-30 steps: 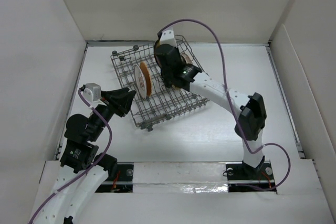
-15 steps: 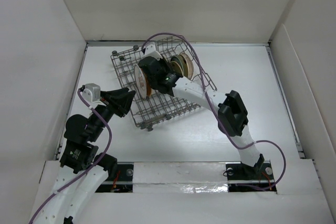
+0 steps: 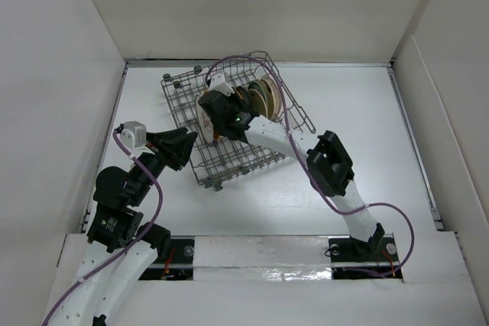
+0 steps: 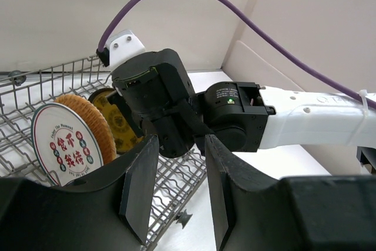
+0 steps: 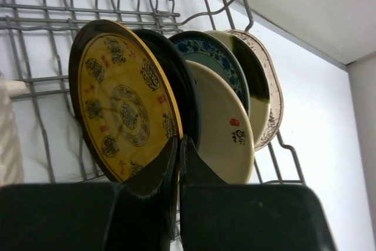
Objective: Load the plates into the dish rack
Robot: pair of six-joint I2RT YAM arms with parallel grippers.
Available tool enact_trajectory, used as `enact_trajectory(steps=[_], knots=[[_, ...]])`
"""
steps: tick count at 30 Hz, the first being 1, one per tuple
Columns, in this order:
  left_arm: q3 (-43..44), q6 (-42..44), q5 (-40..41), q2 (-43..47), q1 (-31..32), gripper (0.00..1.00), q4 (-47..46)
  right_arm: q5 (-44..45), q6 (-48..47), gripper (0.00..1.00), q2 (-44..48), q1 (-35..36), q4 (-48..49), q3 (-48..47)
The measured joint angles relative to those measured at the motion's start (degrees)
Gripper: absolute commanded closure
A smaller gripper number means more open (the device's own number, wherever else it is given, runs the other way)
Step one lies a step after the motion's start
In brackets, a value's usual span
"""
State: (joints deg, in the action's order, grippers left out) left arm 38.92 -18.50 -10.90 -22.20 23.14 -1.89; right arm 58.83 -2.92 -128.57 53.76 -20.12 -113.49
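Note:
The dish rack [image 3: 246, 154], a grey wire basket, holds several plates on edge. An orange woven plate [image 3: 203, 114] with a white printed back [image 4: 63, 148] stands at its left. A yellow patterned plate [image 5: 120, 107] fronts a row with black [image 5: 179, 77], teal [image 5: 207, 48], cream [image 5: 222, 123] and whitish [image 5: 275, 89] ones. My right gripper [image 5: 178, 140] is shut and holding the yellow plate, low in the rack between the orange and yellow plates, its tips closed on the yellow plate's rim. My left gripper [image 4: 179, 186] hovers open and empty just outside the rack's left front corner.
The right arm [image 3: 286, 137] stretches diagonally over the rack [image 4: 35, 80], its purple cable [image 3: 284, 101] looping above the plates. White walls enclose the table on three sides. The right wrist body [image 4: 158, 104] fills the view ahead of the left gripper.
The right arm has lowered the yellow plate into the rack. The left arm has not moved.

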Motion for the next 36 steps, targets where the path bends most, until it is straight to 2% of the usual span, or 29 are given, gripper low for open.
enact_trajectory(steps=[5, 8, 10, 15, 18, 21, 24, 28, 31, 36], knots=[[0.0, 0.0, 0.0, 0.0, 0.0, 0.66, 0.0, -3.4, 4.9, 0.85, 1.1, 0.0, -0.4, 0.9], [0.0, 0.0, 0.0, 0.0, 0.0, 0.66, 0.0, -8.0, 8.4, 0.78, 3.0, -0.3, -0.9, 3.0], [0.0, 0.0, 0.0, 0.0, 0.0, 0.66, 0.0, -11.3, 10.5, 0.69, 4.9, -0.8, -1.0, 4.6], [0.0, 0.0, 0.0, 0.0, 0.0, 0.66, 0.0, -16.8, 14.0, 0.68, 12.2, -2.5, 0.0, 9.6], [0.0, 0.0, 0.0, 0.0, 0.0, 0.65, 0.0, -19.3, 15.4, 0.61, 17.7, -3.7, 2.5, 13.4], [0.0, 0.0, 0.0, 0.0, 0.0, 0.65, 0.0, -22.4, 15.9, 0.56, 24.2, -4.5, 5.9, 18.7], [0.0, 0.0, 0.0, -0.1, 0.0, 0.65, 0.0, -26.7, 16.2, 0.55, 31.9, -4.9, 10.5, 25.8], [0.0, 0.0, -0.3, -0.1, 0.0, 0.64, 0.0, -31.1, 16.2, 0.44, 43.5, -5.6, 16.9, 37.4], [0.0, 0.0, -1.1, -0.1, 0.0, 0.63, -0.1, -33.7, 16.7, 0.43, 55.1, -7.6, 21.5, 47.7], [0.0, 0.0, -1.9, -0.5, 0.0, 0.62, -0.4, -36.1, 19.4, 0.43, 71.9, -15.6, 29.3, 61.4]])
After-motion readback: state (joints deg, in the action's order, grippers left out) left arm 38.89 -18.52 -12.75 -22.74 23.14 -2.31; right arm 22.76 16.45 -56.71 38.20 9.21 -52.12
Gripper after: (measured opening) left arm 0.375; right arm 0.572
